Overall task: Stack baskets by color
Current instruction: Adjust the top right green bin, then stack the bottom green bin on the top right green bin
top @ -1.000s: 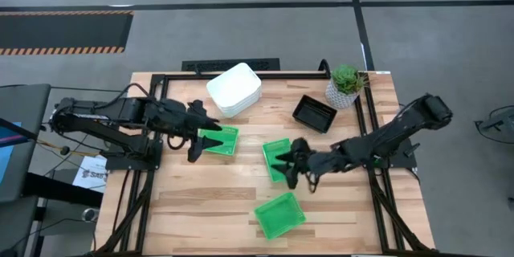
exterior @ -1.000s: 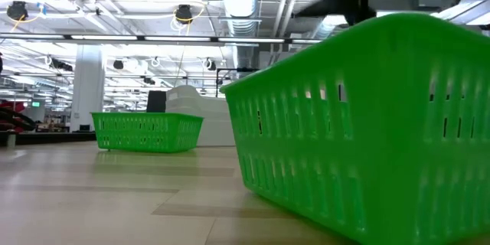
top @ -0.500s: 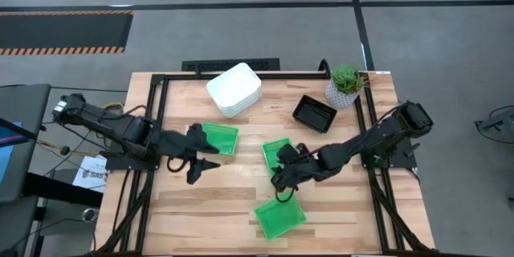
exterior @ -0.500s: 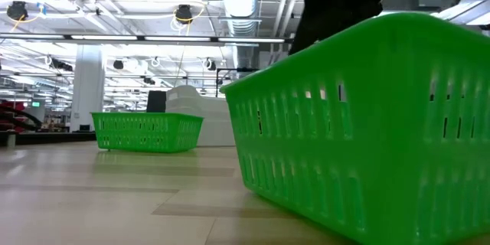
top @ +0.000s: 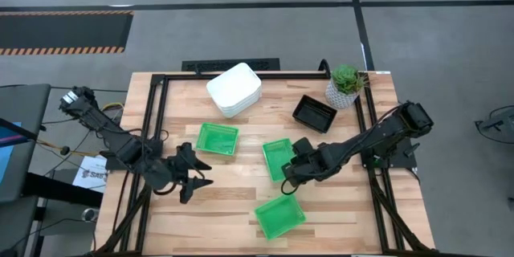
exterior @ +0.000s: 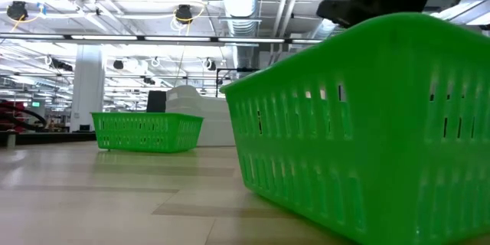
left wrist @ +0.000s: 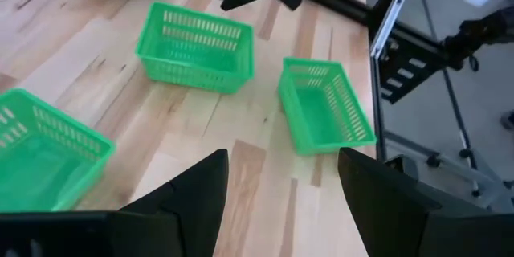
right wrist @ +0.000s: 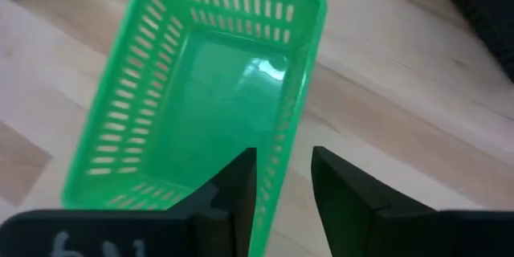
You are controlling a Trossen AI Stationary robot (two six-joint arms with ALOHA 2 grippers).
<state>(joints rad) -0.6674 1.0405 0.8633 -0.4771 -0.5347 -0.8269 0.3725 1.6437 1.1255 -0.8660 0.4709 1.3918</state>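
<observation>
The wooden table [top: 233, 201] holds all the baskets. Take the middle green basket [top: 278, 157] as the landmark. The right gripper [top: 291, 172] is right at this basket, on its side nearer the right edge of the table. In the right wrist view its two dark fingers [right wrist: 238, 186] stand one on each side of the basket's long wall [right wrist: 283, 154], one inside and one outside. There is a small gap between finger and wall, so it is not pinching the wall yet.

The front green basket [top: 279, 215] sits between the middle one and the table's front edge, a little apart from it. The left green basket [top: 218, 139] sits to the left of the middle one, with bare wood between them. The white baskets [top: 234, 89] are stacked behind and to the left, near the back edge. The black basket [top: 314, 113] is behind and to the right, just beside the potted plant [top: 346, 85].

The left gripper [top: 193, 178] is well to the left of the middle basket, in front of the left green one. Its fingers are spread wide and hold nothing.

A white paper [top: 90, 175] lies beside the table, past the left edge. It has dark letters, but they are too small to read.
</observation>
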